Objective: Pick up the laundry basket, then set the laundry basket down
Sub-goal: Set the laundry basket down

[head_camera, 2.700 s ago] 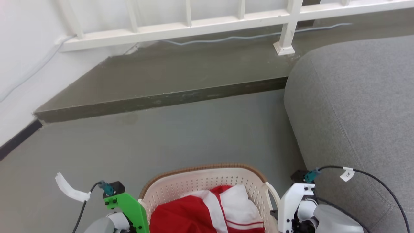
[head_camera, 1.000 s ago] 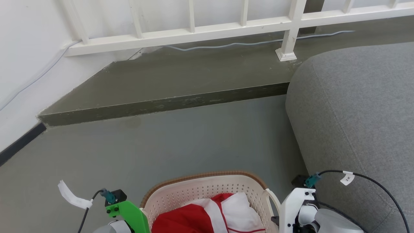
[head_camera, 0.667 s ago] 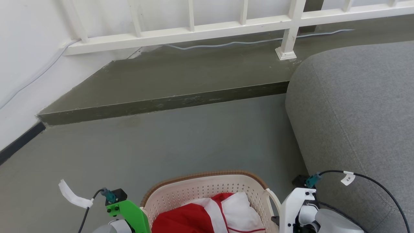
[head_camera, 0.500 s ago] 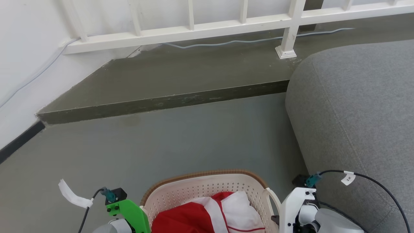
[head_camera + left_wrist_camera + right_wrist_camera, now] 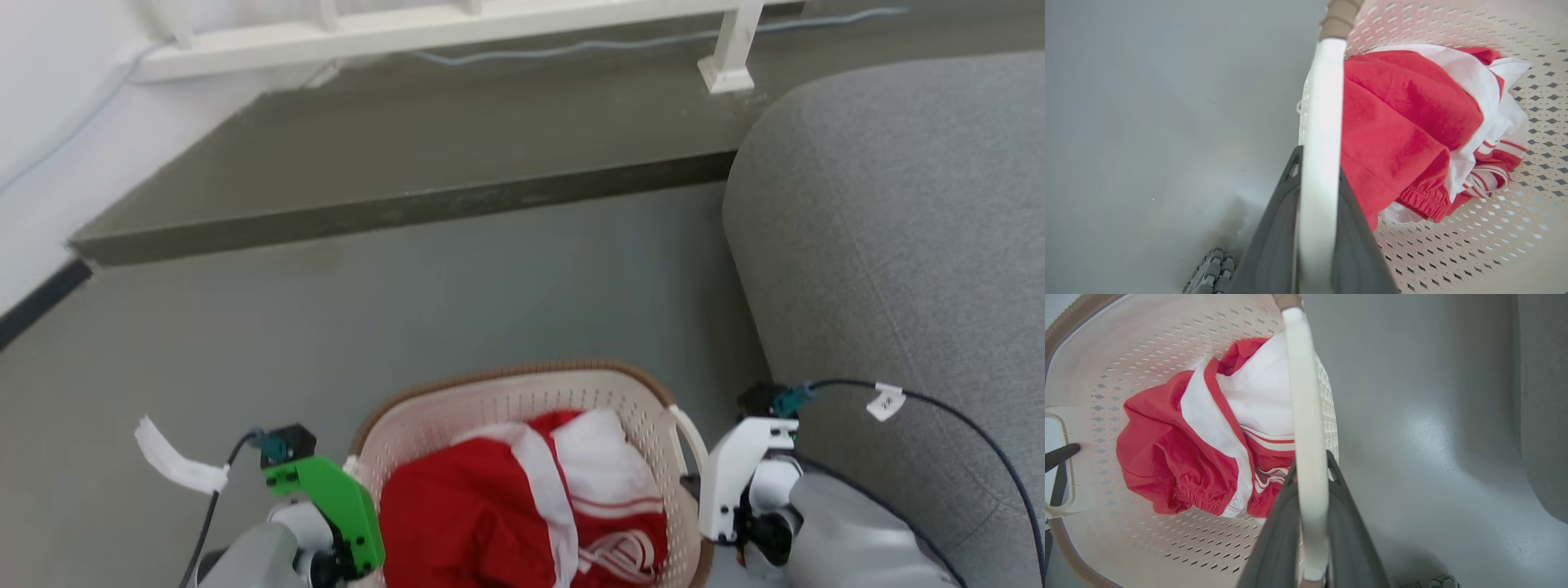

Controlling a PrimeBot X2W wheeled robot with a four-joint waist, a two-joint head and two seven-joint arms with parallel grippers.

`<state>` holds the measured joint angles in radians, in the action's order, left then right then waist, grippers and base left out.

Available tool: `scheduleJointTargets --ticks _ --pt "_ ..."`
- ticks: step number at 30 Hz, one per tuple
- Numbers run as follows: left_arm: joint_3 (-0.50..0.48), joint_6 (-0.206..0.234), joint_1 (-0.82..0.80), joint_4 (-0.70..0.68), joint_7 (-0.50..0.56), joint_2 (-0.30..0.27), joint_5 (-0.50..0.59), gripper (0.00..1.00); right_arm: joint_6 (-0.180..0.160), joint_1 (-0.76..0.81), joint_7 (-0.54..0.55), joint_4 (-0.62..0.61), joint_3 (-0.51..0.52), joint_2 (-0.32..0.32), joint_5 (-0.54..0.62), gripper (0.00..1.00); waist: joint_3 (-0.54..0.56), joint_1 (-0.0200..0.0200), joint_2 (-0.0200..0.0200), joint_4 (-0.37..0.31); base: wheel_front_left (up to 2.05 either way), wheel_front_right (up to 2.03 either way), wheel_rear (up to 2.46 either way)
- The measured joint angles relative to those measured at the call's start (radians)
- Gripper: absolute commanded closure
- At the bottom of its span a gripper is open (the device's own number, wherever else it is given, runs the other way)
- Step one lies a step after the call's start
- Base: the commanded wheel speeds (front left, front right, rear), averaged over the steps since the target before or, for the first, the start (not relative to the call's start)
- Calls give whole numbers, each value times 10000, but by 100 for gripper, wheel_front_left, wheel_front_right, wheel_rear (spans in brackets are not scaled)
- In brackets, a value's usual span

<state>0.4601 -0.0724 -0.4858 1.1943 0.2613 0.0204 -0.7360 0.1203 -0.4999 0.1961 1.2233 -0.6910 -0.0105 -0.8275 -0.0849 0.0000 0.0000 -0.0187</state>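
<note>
The left gripper is clamped narrow on the laundry basket. Its two dark fingers press either side of the left loop handle, which runs up between them. The right gripper grips the same way, its fingers closed on the right loop handle. From the right wrist, a dark finger of the left gripper shows at the basket's far handle.

The basket sits at the bottom middle of the head view, between the two wrists. A green bracket is just beside its left side and a white bracket just beside its right. Whether the basket's base rests on the floor or hangs just above it, I cannot tell.

Inside the basket lies a crumpled red and white garment, bunched against the perforated bottom and the right-hand wall.

To the right of the basket, near it but apart, a grey sofa curves upward. Ahead of the basket lies open grey floor. Beyond that floor a darker step rises, well apart from the basket. A pale cable trails along the step's back. In front of the cable stands a white railing, one post footed on the step. Far to the basket's left a white wall meets the floor.
</note>
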Motion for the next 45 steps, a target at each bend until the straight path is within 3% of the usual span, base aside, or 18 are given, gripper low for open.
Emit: scheduleJointTargets --ticks 45 --pt "-12 431 -4230 -677 -2021 -433 717 100 -796 -4576 -1737 -470 31 -165 734 100 -5801 1 0 -205 0 0 0"
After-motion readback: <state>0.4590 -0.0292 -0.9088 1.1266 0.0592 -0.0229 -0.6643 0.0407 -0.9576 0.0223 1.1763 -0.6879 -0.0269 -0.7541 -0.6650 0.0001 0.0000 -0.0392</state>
